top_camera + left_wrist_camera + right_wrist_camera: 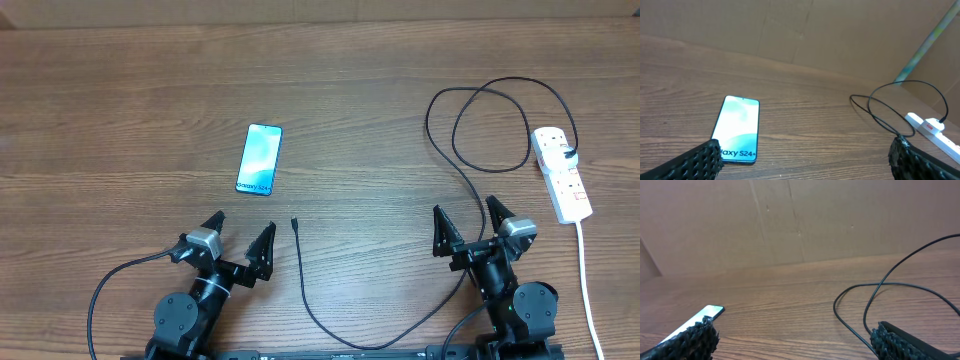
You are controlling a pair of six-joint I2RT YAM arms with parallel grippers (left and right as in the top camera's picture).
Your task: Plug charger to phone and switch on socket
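Charger (296, 226) partly hidden beneath right arm (522, 300).

The left arm (178, 318) and right arm (533, 303) are black, with round drum-like joints low in the frame. The left end effector (243, 226) and right end effector (465, 207) each have two pointed black fingers (700, 161) with a knobbly surface, set ahead of a light grey block (204, 239). A thin black lead (97, 298) curves off the left arm.

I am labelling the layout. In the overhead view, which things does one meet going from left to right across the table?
phone → charger's connector tip → right gripper → socket
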